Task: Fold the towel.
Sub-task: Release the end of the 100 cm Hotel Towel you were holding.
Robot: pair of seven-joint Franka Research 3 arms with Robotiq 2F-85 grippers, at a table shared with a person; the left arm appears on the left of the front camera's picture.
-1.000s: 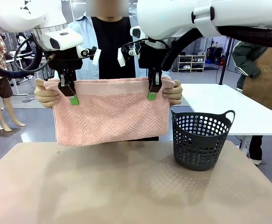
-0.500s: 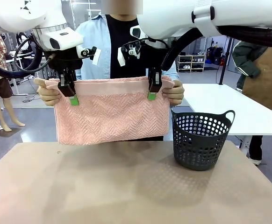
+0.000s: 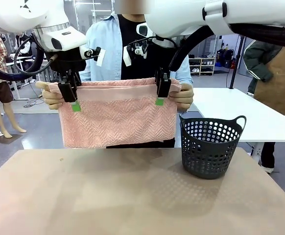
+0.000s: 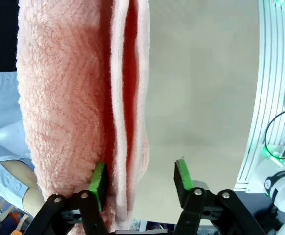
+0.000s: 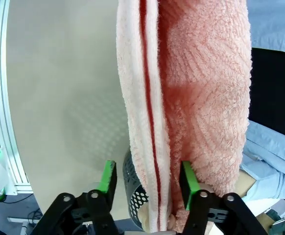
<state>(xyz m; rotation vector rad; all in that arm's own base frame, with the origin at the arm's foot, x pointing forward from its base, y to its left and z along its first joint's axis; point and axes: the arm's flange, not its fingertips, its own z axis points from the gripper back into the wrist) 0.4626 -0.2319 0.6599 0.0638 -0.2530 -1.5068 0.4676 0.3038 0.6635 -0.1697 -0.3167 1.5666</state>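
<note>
The robot's left hand (image 3: 75,105) stands open astride the top edge of a salmon-pink herringbone terry towel (image 3: 118,122), which a person (image 3: 132,54) grips at both upper corners, hanging above the beige surface (image 3: 132,196). The right hand (image 3: 159,100), jaws likewise parted, straddles the same edge. A dark perforated plastic basket (image 3: 211,147) sits at right.

Bright, even indoor light falls from overhead in the front view, with no harsh glare. The table (image 3: 132,196) carries only soft, blurred shadows beneath the towel (image 3: 118,122) and to the left of the basket (image 3: 212,147). Near and far parts are both fairly sharp. Both wrist views bow straight lines near their edges; there the towel's close pile looks slightly soft, and its inner folds sink into deep red shadow.
</note>
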